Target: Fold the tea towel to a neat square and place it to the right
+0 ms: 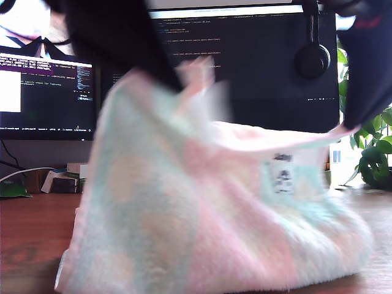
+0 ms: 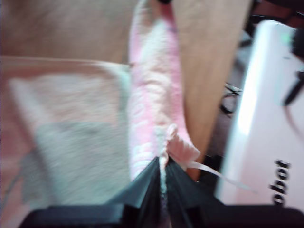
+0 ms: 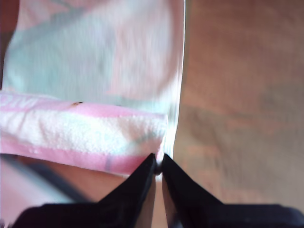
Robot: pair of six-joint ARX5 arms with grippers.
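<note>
The fluffy tea towel (image 1: pixel 202 226) with soft pink, mint-green and white checks is partly lifted up above the brown wooden worktop (image 1: pixel 24 239). Its lower part rests on the wood. My first end effector (image 2: pixel 162 167) has its two black fingers pressed together on a pink corner of the towel, and a thin white loop (image 2: pixel 209 172) sticks out right beside the fingertips (image 2: pixel 147 178). From that pinch the cloth runs away from the fingers in a long pink and white strip, with more towel spread out next to it. My second end effector (image 3: pixel 158 164) is also squeezed shut, and it nips the thin edge of the towel right at its tips. A rolled pink and white fold lies just beside those tips, and the rest of the towel hangs out past them over the bare wood. In the exterior view two dark arms reach down from above and hold the cloth up like a tent. A small white label (image 1: pixel 282 177) with a tiny cartoon and black letters shows on the towel, below the arm (image 1: pixel 367 61) on the exterior view's right. Dark computer screens (image 1: pixel 245 61) stand behind the towel, and a green leafy plant (image 1: pixel 373 153) sits at the exterior view's right.
</note>
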